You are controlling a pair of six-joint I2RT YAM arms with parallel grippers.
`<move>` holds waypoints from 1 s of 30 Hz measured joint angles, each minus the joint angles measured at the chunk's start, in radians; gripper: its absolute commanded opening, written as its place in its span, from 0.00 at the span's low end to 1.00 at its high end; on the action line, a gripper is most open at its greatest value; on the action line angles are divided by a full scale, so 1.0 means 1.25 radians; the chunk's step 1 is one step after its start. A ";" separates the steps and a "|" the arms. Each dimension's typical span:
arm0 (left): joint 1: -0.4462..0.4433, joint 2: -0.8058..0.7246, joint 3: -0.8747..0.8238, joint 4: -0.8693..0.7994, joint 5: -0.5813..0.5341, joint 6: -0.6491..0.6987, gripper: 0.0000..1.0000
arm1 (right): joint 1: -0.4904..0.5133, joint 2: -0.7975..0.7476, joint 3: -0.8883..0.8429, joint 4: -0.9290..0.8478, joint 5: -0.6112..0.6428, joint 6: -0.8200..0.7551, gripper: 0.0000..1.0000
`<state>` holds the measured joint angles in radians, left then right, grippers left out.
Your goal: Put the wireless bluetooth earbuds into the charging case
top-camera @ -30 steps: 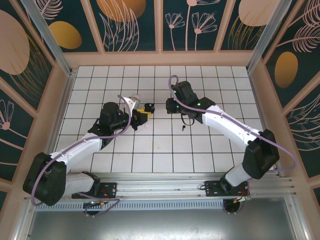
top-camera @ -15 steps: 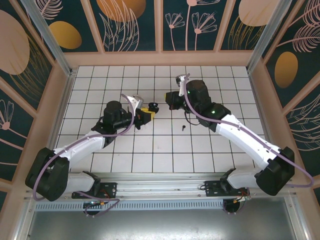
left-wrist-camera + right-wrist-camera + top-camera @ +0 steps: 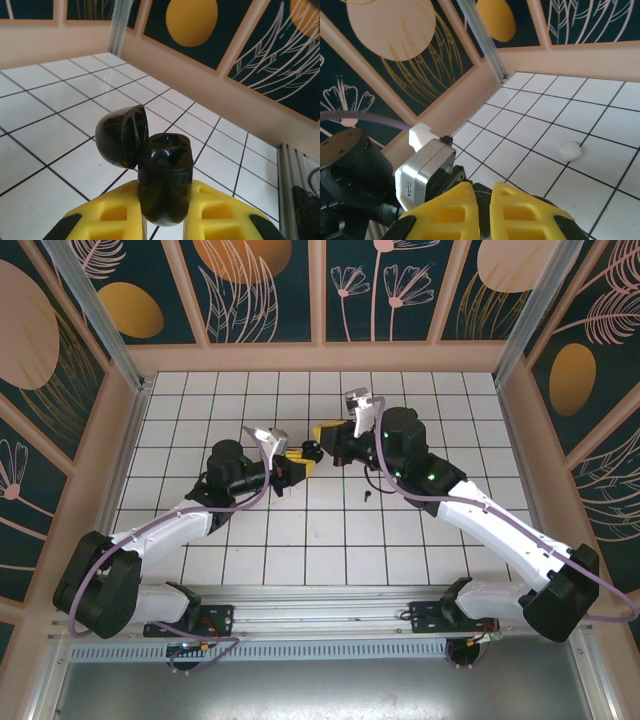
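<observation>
My left gripper (image 3: 297,462) (image 3: 165,200) is shut on the black charging case (image 3: 310,449) (image 3: 165,180) and holds it upright above the tiles. Its lid (image 3: 122,135) is flipped open to the left, and the sockets on top look dark. My right gripper (image 3: 325,433) (image 3: 482,187) hangs just behind and above the case. Its yellow fingers (image 3: 520,210) are closed to a narrow slit on a small dark thing that looks like a black earbud, mostly hidden. Another black earbud (image 3: 367,494) lies on the floor. A white earbud (image 3: 570,150) case rests on a tile farther off.
The white tiled floor (image 3: 330,540) is boxed in by peach walls (image 3: 320,358) with dark painted panels. The left wrist camera block (image 3: 425,172) sits close under my right fingers. Open tiles lie in front of both arms.
My right gripper has swung left and back until it stands over the case. My left gripper has shifted slightly right, still holding the case.
</observation>
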<state>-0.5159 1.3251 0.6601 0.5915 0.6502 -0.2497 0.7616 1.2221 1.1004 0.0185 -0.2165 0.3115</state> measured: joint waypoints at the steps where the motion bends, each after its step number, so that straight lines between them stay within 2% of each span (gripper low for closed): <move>1: -0.001 0.000 0.000 0.009 0.009 0.000 0.08 | 0.002 0.000 -0.004 0.003 -0.008 -0.003 0.09; 11: -0.001 0.001 0.000 0.095 0.100 -0.030 0.06 | 0.005 -0.005 -0.036 0.049 -0.055 -0.039 0.09; 30: -0.001 -0.040 -0.016 0.134 0.128 -0.061 0.06 | 0.009 -0.031 -0.057 0.063 -0.065 -0.111 0.10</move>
<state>-0.5175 1.2751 0.6395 0.7593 0.8097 -0.3260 0.7727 1.1828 1.0294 0.0971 -0.2981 0.1722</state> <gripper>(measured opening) 0.153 0.098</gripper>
